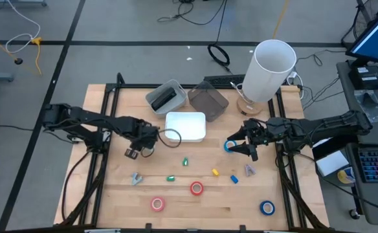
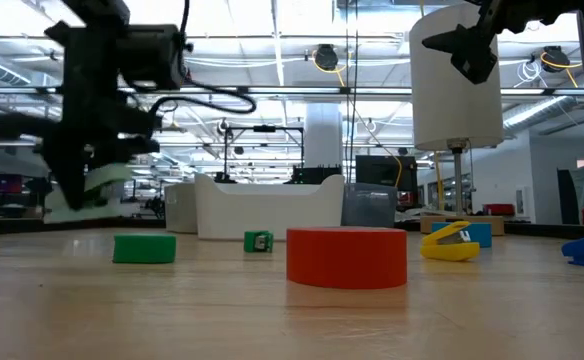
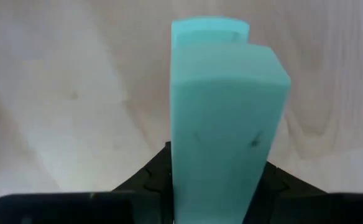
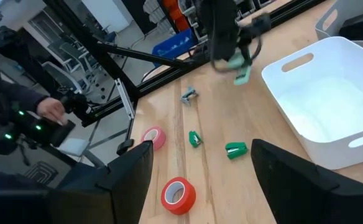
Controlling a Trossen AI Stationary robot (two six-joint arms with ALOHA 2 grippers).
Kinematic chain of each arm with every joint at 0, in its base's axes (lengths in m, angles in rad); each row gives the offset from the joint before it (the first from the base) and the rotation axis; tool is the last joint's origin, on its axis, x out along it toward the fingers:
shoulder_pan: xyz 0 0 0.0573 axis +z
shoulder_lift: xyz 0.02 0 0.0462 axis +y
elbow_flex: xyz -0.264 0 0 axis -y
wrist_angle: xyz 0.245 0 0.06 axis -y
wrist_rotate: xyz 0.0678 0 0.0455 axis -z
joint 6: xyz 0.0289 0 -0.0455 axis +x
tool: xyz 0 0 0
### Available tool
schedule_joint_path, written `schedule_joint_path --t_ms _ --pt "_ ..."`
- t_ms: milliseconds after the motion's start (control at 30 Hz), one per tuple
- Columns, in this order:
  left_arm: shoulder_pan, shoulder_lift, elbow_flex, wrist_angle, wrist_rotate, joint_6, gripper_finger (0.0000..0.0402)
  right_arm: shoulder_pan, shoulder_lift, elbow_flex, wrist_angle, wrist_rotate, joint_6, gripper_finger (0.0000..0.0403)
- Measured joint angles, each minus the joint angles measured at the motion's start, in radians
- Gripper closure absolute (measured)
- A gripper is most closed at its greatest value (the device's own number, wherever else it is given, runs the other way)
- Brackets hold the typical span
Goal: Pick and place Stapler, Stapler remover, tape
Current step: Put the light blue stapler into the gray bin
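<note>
Mint stapler (image 3: 222, 118) is filling my left wrist view because my left pincer (image 1: 139, 150) is clenching it above the bench (image 1: 208, 194), just beside the white bin (image 1: 186, 126). Right pincer (image 1: 239, 144) is hanging released over 1 blue tape (image 1: 230, 146).

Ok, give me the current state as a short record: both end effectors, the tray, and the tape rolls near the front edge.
Left end effector: shut on a pale teal plastic block, lifted off the wood, left of the tray
Right end effector: open, holding nothing, raised right of the tray
White rectangular plastic tray: nothing seen inside
Red tape roll: flat on the table
Pink tape roll: flat, near the front edge
Blue tape roll: flat, front right
</note>
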Motion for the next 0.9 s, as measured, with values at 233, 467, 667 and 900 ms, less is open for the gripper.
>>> schedule_joint_path --t_ms 233,467,667,900 --pt "0.048 -0.085 0.163 -0.069 -0.005 -0.201 0.0282 0.0 0.0 0.0 0.0 -0.002 -0.006 0.014" --pt "0.109 -0.111 0.375 -0.036 -0.115 -0.366 0.0282 0.0 0.0 0.0 0.0 -0.004 -0.004 0.014" --pt "0.156 -0.1 0.483 0.088 -0.19 -0.487 0.0282 0.0 0.0 0.0 -0.001 -0.054 0.0 0.014" --pt "0.158 -0.099 0.496 0.146 -0.255 -0.569 0.0282 0.0 0.0 0.0 -0.001 -0.056 -0.001 0.014"
